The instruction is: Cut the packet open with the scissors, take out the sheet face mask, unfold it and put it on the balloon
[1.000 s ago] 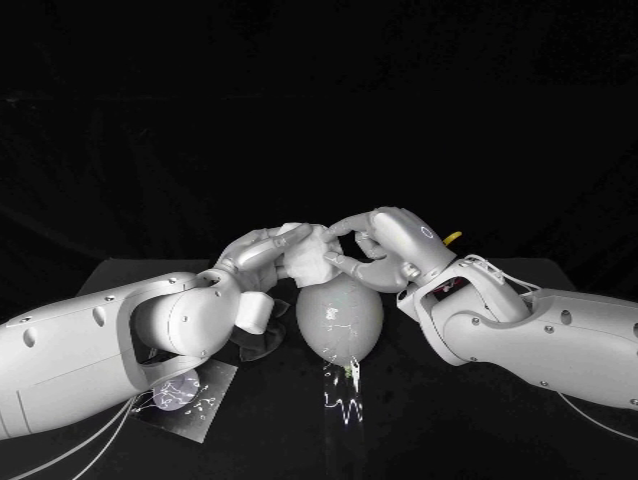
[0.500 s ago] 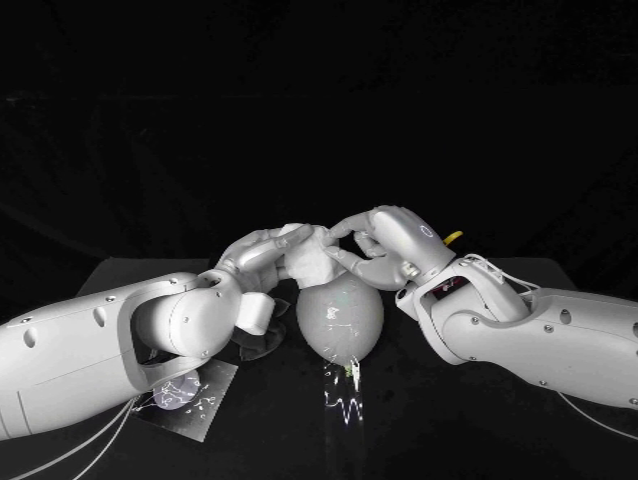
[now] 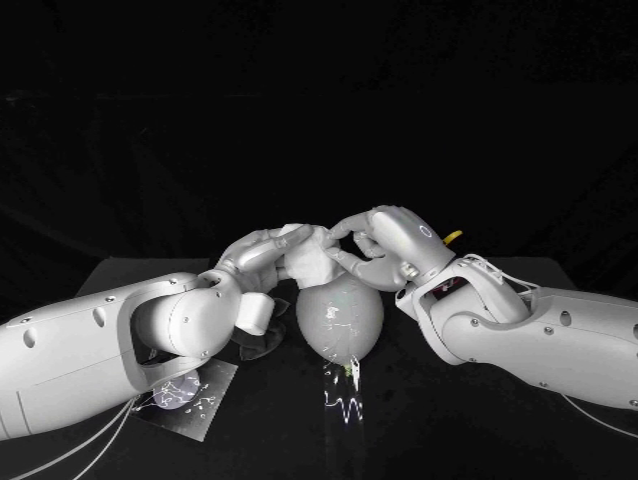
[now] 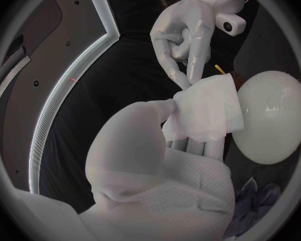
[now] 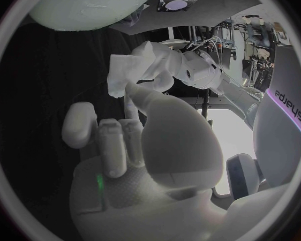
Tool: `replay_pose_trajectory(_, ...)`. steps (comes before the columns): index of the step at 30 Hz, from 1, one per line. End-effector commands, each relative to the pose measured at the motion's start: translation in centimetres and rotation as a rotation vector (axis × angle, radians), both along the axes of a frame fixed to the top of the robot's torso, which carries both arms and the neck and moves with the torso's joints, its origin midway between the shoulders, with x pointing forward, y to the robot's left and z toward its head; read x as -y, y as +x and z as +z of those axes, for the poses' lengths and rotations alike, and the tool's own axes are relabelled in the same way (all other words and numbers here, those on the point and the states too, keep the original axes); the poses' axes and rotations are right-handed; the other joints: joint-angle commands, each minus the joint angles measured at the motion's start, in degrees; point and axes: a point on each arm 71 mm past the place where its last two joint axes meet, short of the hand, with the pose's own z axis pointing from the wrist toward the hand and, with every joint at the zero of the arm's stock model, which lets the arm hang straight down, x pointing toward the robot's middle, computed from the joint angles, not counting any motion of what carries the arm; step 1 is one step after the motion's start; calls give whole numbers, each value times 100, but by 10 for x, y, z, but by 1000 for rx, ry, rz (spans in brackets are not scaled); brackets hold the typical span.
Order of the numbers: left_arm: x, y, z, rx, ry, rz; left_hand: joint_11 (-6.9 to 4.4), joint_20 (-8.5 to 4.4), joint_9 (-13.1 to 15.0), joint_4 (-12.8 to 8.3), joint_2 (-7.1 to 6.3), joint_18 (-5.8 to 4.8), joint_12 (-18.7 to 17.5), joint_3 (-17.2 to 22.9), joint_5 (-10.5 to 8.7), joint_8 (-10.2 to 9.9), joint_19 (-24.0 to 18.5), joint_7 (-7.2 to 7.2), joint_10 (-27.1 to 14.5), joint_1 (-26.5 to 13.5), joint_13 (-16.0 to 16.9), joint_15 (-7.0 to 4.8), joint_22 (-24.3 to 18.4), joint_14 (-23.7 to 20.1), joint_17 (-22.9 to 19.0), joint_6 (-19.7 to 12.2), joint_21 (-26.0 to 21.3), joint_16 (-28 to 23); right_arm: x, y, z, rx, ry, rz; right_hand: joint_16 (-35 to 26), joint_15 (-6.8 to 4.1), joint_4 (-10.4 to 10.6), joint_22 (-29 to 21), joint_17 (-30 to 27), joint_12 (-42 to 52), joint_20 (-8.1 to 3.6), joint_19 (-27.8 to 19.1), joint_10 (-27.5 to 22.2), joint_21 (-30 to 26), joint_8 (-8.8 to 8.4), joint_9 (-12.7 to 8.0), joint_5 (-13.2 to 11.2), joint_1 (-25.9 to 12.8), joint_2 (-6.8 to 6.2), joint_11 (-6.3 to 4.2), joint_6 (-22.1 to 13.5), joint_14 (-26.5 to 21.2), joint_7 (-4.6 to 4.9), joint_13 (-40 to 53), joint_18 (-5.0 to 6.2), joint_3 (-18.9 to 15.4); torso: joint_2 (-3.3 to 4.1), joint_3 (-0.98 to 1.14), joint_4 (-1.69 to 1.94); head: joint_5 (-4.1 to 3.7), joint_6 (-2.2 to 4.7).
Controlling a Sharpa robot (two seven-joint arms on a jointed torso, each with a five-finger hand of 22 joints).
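The folded white sheet mask (image 3: pixel 313 262) is held up just above the pale balloon (image 3: pixel 338 315), which lies on the black table. My left hand (image 3: pixel 266 250) grips the mask (image 4: pixel 207 110) from its side. My right hand (image 3: pixel 387 246) meets it from the other side, thumb and a fingertip (image 4: pixel 185 81) pinching the mask's upper corner while the other fingers curl in. The right wrist view shows the mask (image 5: pixel 120 77) at my thumb's tip, the left hand (image 5: pixel 171 64) behind it and the balloon (image 5: pixel 90 2) beyond. The cut packet (image 3: pixel 189 393) lies flat under my left forearm.
A yellow handle (image 3: pixel 452 237), probably the scissors, pokes out behind my right hand. A crumpled dark cloth (image 3: pixel 259 343) lies beside the balloon on its left. Both forearms crowd the table's front half.
The right hand's lower fingers have drawn back a little from the mask. Both arms, the mask and the balloon stay where they were.
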Motion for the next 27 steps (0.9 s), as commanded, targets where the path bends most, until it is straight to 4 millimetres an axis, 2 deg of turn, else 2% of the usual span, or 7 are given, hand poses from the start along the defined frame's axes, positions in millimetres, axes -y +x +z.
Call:
replay_pose_trajectory(1,2,0,6,30,-26,-5,-12,-9,1,-5,33,49,-11,45,23,41,48,4,-35,-27,-3,-17,-1,48,5,-15,29,1,-2,-3,-4,-6,-37,7,20,-50,-5,28,1510,20,-10,35,607,28,109,392,-18,-23,-58,-40,16,607,-36,1509,-112,62,0,0,0,-1,-1)
replay_pose_trajectory(12,-2,3,5,36,-22,15,-15,-13,7,-10,34,49,-9,50,23,47,59,1,-29,-32,-2,-20,-2,59,6,-13,30,4,4,-13,-3,-21,-48,15,20,-83,-44,92,1510,20,-31,52,607,52,417,930,-19,-210,-90,-79,-182,607,-72,1509,-120,363,1,-3,-2,10,-23)
replay_pose_trajectory(19,-5,5,5,39,-20,24,-15,-13,7,-10,34,49,-9,50,23,47,59,1,-29,-32,-2,-20,-2,59,6,-13,30,4,13,-24,-2,-36,-49,17,20,-87,-45,106,1510,20,-31,54,607,54,479,1066,-19,-264,-99,-84,-242,607,-77,1509,-122,427,-2,-2,-2,25,-43)
replay_pose_trajectory(27,-6,5,5,39,-19,23,-15,-13,7,-10,34,49,-9,50,23,47,59,1,-29,-32,-2,-20,-2,59,6,-13,30,4,22,-27,1,-30,45,8,20,-87,-14,55,1510,20,-28,-3,607,-3,502,1165,-19,-327,-103,-82,-324,607,-74,1509,-106,467,-5,-1,-8,33,-19)
